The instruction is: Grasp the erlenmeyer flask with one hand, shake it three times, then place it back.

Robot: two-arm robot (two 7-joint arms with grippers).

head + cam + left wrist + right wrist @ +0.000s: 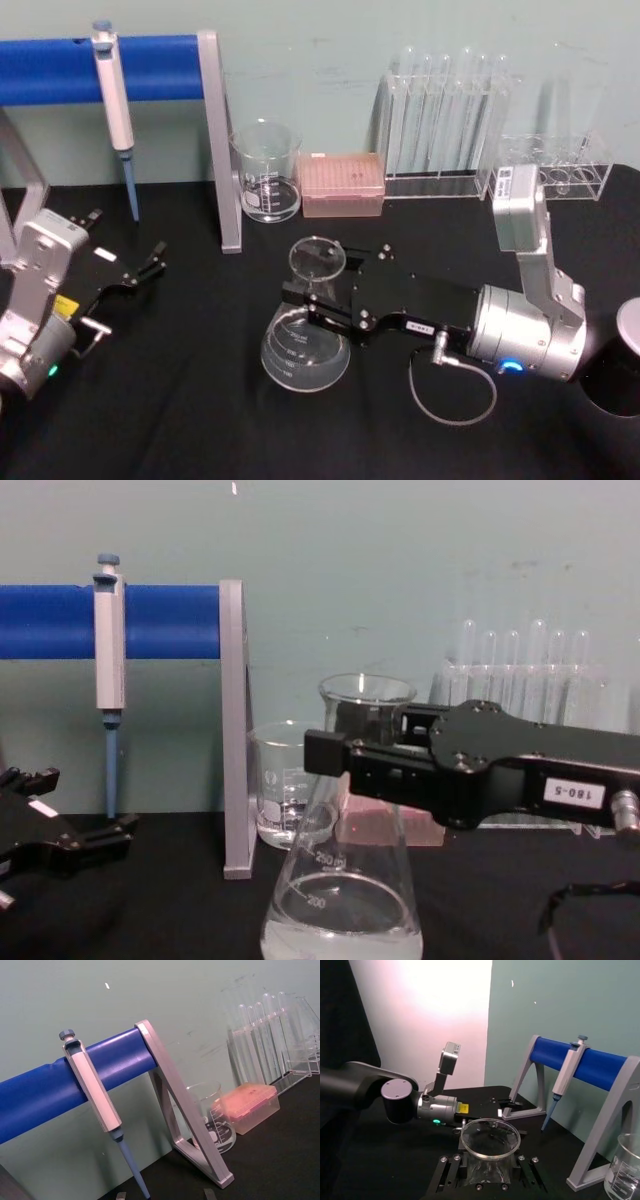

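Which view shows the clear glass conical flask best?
Chest view: clear glass conical flask side-on, liquid, marks, right gripper around its neck. Head view shows it from above; right wrist view, mostly its rim. Left gripper sits idle, far left.

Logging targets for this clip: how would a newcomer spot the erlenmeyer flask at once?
Above the black table, in front and right of the grey upright holding the blue bar, the erlenmeyer flask hangs with its neck between the right tool's jaws. Unlike the straight-walled beaker behind it, it flares from a narrow neck to a wide base.
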